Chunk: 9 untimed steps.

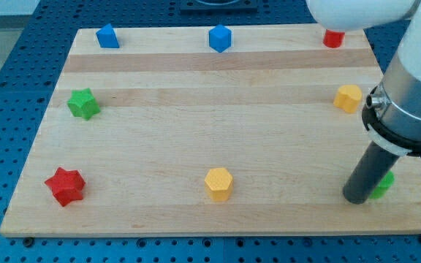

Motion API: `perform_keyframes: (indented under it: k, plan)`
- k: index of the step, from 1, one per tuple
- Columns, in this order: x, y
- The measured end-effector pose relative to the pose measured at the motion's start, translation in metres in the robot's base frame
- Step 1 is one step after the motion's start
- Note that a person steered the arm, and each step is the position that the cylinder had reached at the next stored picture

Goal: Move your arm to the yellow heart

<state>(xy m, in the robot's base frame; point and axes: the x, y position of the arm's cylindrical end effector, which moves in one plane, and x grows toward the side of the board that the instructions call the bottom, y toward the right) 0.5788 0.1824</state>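
Yellow heart (348,98) above my tip (356,198); unlabelled

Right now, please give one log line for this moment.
tip: view's bottom right, beside green block | yellow heart: above, apart | not reached

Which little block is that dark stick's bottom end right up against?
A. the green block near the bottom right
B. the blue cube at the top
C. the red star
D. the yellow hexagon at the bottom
A: my tip sits at the view's bottom right, directly beside the green block, which it partly hides; every other block lies well away from it.
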Motion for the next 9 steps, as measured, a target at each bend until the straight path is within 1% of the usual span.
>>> perform_keyframes:
  k: [1,2,3,4,5,6,7,8,9]
  plan:
    - [0.0,0.0]
    - [-0.004,-0.015]
    - [-0.019,-0.024]
    - [-0.058,-0.024]
    - [-0.095,-0.009]
    - [-0.116,0.046]
    - [-0.147,0.082]
    - [-0.19,0.093]
    - [-0.216,0.07]
